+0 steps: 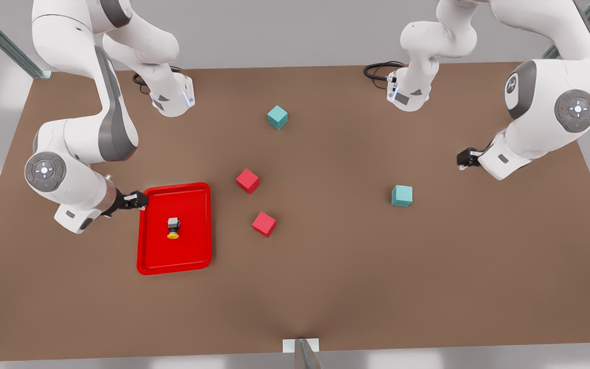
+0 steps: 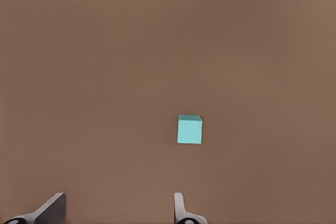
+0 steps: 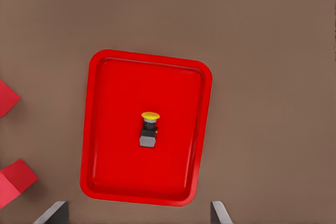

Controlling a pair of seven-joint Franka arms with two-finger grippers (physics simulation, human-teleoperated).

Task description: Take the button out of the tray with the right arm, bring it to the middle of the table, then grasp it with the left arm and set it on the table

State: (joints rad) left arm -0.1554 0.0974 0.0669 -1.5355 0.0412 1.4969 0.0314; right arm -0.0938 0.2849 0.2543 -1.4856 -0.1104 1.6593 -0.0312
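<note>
The brown counter (image 1: 325, 287) carries everything. Two white arms reach in from its far edge. The right arm (image 1: 77, 154) is bent at the elbow on the front view's left, its forearm lowered toward the counter's side edge, and the right gripper (image 1: 139, 201) is held over the rim of the red tray (image 1: 195, 251); in the right wrist view the jaws are seen spread wide apart, holding nothing. The left arm (image 1: 551, 113) is folded on the front view's right, and the left gripper (image 1: 465, 159) is poised above bare counter near that side edge; its jaws are likewise parted and empty, with a teal cube (image 2: 189, 129) seen beyond them.

The tray lies flat toward the counter's side edge on the front view's left. The button (image 1: 173, 228) lies on its side near the tray's middle, yellow cap toward the near edge.

Two red cubes (image 1: 248, 181) sit beside the tray, toward the counter's middle. A second teal cube (image 1: 277, 117) rests nearer the far edge.
</note>
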